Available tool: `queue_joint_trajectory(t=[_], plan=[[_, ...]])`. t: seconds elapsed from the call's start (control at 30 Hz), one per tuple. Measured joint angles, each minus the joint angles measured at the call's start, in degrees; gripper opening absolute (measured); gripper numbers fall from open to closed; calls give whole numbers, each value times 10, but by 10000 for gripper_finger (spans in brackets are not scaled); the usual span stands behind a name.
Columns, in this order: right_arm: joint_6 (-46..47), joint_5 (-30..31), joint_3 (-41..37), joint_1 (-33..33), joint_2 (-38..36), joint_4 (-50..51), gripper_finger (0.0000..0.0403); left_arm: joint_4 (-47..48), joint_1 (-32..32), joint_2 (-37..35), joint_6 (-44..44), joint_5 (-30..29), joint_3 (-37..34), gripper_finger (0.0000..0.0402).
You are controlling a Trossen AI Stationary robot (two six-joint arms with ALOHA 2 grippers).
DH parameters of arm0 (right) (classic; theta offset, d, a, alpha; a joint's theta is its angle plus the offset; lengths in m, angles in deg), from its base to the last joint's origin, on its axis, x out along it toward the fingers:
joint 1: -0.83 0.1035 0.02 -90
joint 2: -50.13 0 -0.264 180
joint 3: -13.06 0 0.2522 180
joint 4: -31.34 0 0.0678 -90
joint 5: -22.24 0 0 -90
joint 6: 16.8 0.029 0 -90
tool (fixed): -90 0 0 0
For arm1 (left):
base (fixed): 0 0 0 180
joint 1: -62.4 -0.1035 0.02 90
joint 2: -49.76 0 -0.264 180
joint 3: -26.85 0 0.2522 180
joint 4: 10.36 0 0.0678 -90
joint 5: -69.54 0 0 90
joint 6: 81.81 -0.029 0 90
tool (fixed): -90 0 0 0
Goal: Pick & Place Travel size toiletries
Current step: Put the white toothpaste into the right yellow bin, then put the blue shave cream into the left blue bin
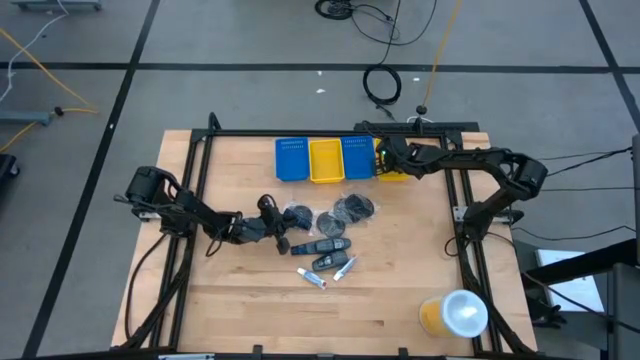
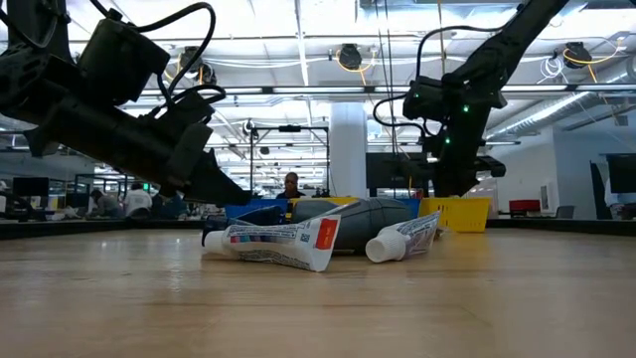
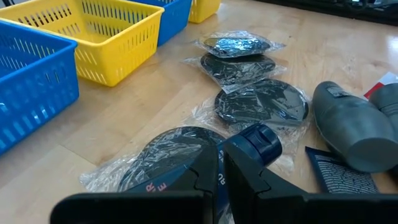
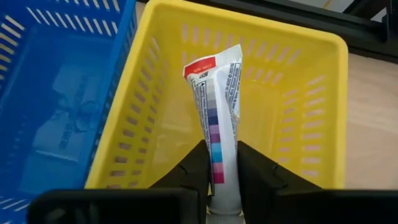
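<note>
Right claw stood clamped on a white tube over the yellow bin at upper right of the tabletop; light, squashy, best pinched mid-body; left claw pinched a dark blue tube at centre-left, likely slippery.

- Yellow cup with its white lid sits near the wooden table's front right corner.
- Far from the cup, along the back edge: blue bin, yellow bin, blue bin, touching, in a row.
- Black cable coils on the floor behind them.
</note>
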Motion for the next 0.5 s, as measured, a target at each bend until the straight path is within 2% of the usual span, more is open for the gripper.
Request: queue_joint_trajectory(t=[0.37, 0.5], plan=[[25, 1, -1, 6, 0, 0, 96, 0, 7, 0, 0, 0, 0, 24], [-7, 22, -1, 8, -5, -14, 123, 0, 11, 0, 0, 0, 0, 24]])
